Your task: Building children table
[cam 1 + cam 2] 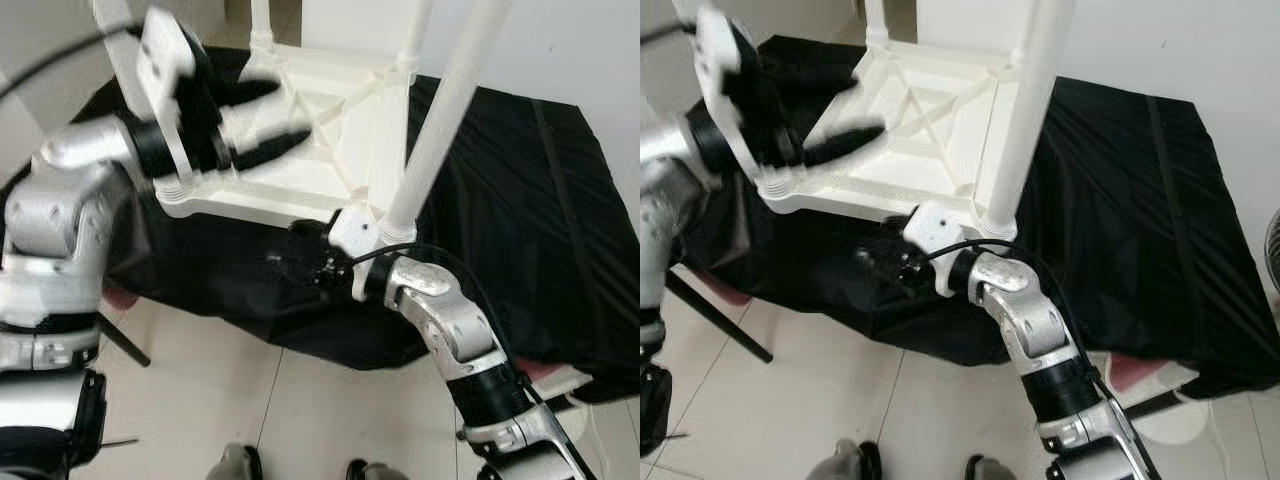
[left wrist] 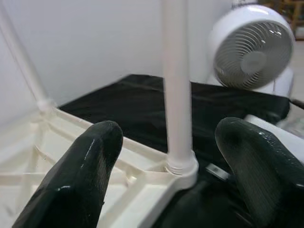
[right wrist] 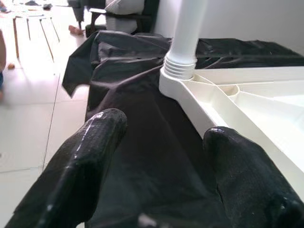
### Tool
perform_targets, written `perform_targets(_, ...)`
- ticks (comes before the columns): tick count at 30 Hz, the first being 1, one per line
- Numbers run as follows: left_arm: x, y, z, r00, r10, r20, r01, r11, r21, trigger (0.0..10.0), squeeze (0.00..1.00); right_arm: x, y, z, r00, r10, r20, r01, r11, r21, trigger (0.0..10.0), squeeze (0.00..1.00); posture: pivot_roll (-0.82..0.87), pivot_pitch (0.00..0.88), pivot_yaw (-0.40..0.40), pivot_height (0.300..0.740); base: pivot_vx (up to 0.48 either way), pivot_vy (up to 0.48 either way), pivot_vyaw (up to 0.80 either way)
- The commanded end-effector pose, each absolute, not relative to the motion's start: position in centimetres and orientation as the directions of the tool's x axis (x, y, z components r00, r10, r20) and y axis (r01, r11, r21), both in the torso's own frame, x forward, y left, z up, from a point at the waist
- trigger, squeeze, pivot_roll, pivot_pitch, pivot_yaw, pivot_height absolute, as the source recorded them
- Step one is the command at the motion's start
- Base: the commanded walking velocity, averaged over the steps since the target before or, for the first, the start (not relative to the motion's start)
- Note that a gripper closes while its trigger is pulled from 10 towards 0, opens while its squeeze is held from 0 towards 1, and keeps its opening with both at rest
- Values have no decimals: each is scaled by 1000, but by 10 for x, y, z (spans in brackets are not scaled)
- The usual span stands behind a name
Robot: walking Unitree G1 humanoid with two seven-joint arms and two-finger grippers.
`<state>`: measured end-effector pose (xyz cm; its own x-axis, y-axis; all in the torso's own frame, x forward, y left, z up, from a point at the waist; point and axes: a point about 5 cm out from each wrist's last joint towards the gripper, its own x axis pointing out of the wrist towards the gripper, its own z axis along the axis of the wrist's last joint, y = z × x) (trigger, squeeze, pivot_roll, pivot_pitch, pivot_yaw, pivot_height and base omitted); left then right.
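Observation:
A white plastic children's table (image 1: 300, 130) lies upside down on a black cloth (image 1: 520, 200). Its ribbed underside faces up. White legs stand up from the corner sockets, the nearest one (image 1: 440, 130) at the front right corner. My left gripper (image 1: 290, 112) hovers open over the left part of the underside, with nothing between its fingers. In the left wrist view a leg (image 2: 176, 85) rises in its socket beyond the fingers. My right gripper (image 1: 285, 262) is open, low against the cloth just below the table's front edge. The right wrist view looks past a corner socket (image 3: 183, 61).
The black cloth drapes over a low platform and hangs toward the tiled floor (image 1: 250, 400). A white fan (image 2: 251, 47) stands to the right of the platform. A dark slanted rod (image 1: 125, 342) sits at the left. White wall is behind.

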<state>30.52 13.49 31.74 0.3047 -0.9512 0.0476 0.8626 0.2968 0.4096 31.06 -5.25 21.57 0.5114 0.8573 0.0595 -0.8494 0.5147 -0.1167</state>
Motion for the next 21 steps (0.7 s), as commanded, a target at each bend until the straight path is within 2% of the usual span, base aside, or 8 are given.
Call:
perform_targets(1,296,125,312,199,-979,-35,884,164,438,10000,0,315,-51,222,524,848,80,-844,530,-80,10000,0,-11,157,-7,740,0,0,0)
perform_targets(5,292,116,304,101,-988,-121,901,39,433,10000,0,319,-47,231,529,842,101,-841,537,-70,10000,0,-12,157,-7,740,0,0,0)
perform_targets(8,291,114,304,85,-988,-127,902,23,431,10000,0,319,-46,231,529,843,97,-842,536,-68,10000,0,-16,156,-5,740,0,0,0)
perform_targets(11,284,109,305,19,-991,-135,916,-37,400,10000,0,324,-50,228,562,823,77,-824,566,-38,10000,0,-18,159,1,740,0,0,0)
perform_targets(15,284,110,310,26,-995,-99,922,-14,386,10000,0,328,-54,226,594,802,67,-804,595,-5,10000,0,-19,161,3,740,0,0,0)
perform_targets(19,291,119,318,96,-993,-67,914,61,401,10000,0,329,-62,217,615,787,49,-788,616,-9,10000,0,-17,164,3,740,0,0,0)
perform_targets(21,292,122,319,104,-992,-75,912,66,404,10000,0,328,-64,214,622,782,43,-782,623,-14,10000,0,-14,166,4,740,0,0,0)
